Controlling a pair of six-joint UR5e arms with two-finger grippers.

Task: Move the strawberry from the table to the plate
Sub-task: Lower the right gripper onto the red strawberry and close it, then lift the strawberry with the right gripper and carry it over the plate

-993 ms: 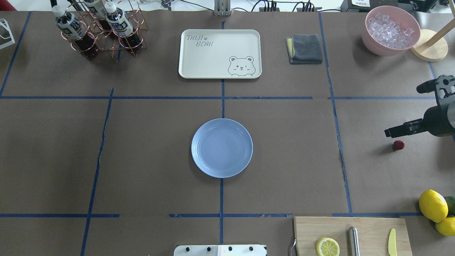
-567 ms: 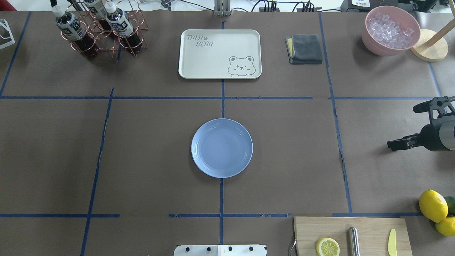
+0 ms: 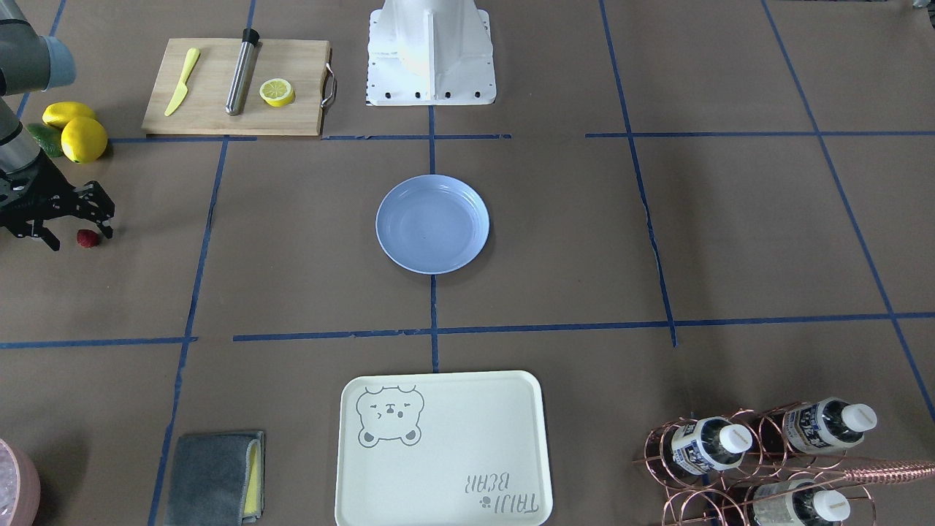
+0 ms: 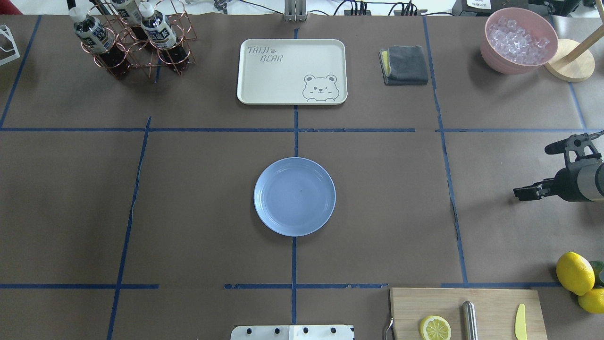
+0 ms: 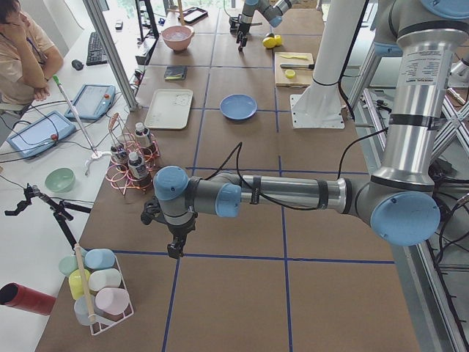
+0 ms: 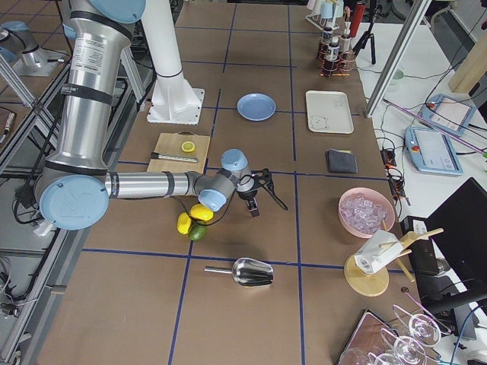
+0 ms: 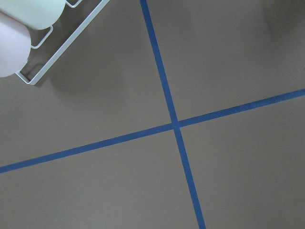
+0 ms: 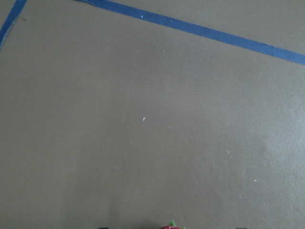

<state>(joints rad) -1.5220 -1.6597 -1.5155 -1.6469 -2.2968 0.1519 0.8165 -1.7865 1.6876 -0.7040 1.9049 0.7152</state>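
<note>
The right gripper has its jaws open, the strawberry sits on the table between them, not lifted yet, the plate waits far from the jaws with no berry, and the left gripper is empty, though I cannot tell whether it is open.

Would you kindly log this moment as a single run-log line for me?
phase: pre-grasp | right gripper: open, straddling strawberry on table | left gripper: far off, empty, jaw state unclear | plate: empty
</note>
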